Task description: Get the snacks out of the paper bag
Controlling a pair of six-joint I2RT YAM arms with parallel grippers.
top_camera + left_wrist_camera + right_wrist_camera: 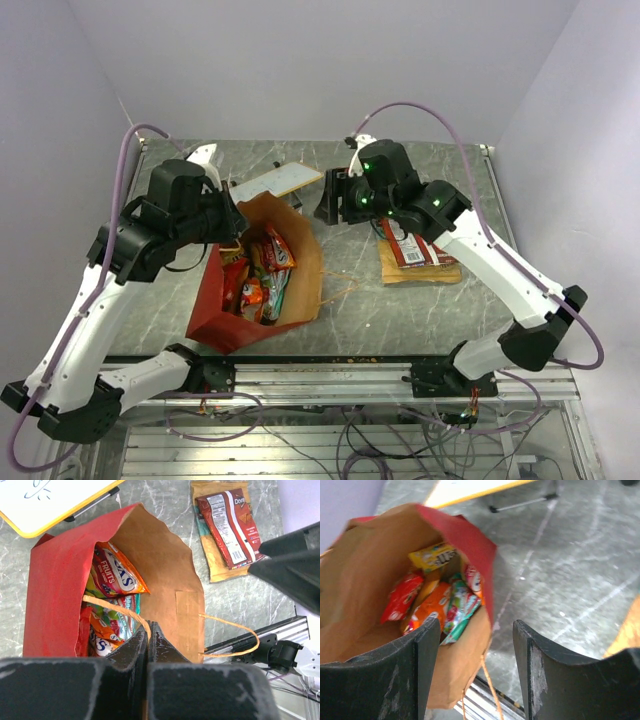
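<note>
Red on the outside and brown kraft within, the bag stands upright on the grey table, with its mouth gaping upward. A heap of snacks sits inside: orange, red and green packets, and a yellow packet deeper in.

The left gripper is clenched tight on one tan handle at the bag's rim, and it holds that edge up so the mouth stands open. The other handle trails loose onto the table.

The right gripper hangs just beyond the mouth, its jaws spread apart with nothing between them. From its own camera the mouth lies under the left finger, with bare table under the right.

Two packets lie out on the table to the right of the bag, well apart from it: a red packet resting on top of a tan packet.

Behind the bag, at the far side of the table, a white board with a yellow edge stands propped up on its legs, just beside the bag's upper rim.
</note>
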